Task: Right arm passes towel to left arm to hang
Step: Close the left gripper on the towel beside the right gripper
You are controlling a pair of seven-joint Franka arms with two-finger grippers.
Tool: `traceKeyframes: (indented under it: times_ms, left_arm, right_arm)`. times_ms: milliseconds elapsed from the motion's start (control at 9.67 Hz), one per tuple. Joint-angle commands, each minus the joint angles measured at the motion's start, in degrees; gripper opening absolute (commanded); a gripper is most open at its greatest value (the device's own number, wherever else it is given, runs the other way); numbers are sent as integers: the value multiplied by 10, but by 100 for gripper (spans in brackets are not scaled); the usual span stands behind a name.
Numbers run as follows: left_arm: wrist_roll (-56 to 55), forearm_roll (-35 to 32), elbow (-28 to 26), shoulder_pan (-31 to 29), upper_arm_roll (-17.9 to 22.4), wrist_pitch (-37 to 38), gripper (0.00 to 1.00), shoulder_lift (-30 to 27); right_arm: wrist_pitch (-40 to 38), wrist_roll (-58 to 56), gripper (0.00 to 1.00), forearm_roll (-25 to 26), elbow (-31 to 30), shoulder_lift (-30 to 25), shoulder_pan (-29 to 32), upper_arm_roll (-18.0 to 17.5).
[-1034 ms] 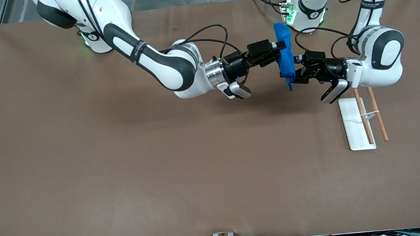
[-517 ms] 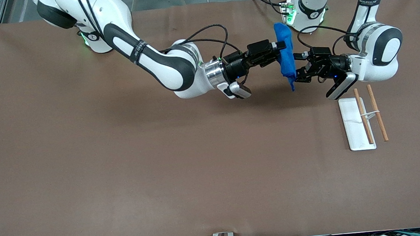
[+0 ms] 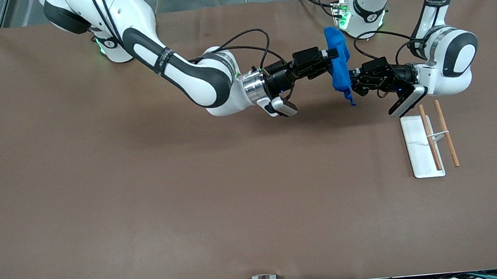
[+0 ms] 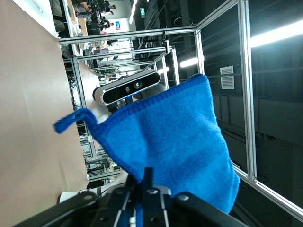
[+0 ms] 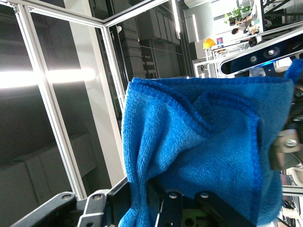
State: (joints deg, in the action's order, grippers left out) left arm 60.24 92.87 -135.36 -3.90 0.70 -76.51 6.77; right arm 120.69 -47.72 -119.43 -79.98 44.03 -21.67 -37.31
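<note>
Handover mid-air, upper centre-right of frame.
Towel hangs vertically between right end effector, clamped on it, and left end effector, closed on lower edge.

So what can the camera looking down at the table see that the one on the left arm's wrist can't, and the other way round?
Only the front view shows the whole brown table, both white arms, and the white tray with two wooden sticks at the left arm's end.

Only the left wrist view shows the metal frame and room around the rig.

Both show the blue towel held up in the air between the right gripper and the left gripper, each shut on it.
</note>
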Motion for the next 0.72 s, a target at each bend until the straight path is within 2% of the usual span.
traceKeyframes:
  times_ms: [0, 310, 414, 517, 621]
  left_arm:
    - [-4, 6, -12, -12, 4, 11, 1, 2]
    - [-34, 0, 1, -11, 10, 12, 1, 1]
    - [-53, -3, 9, -11, 11, 11, 1, 1]
    - [-64, -4, 14, -11, 12, 11, 0, 1]
    - [-79, -28, 25, -10, 24, 11, 0, 1]
  right_arm:
    - [6, -13, 2, -19, 7, 4, -3, -6]
    - [9, -2, 4, -20, 7, 3, 1, -10]
    - [17, 28, 19, -19, 7, -4, 6, -13]
    - [72, 63, 52, -13, 7, -15, 14, -14]
    - [102, 82, 100, -3, 6, -25, 17, -17]
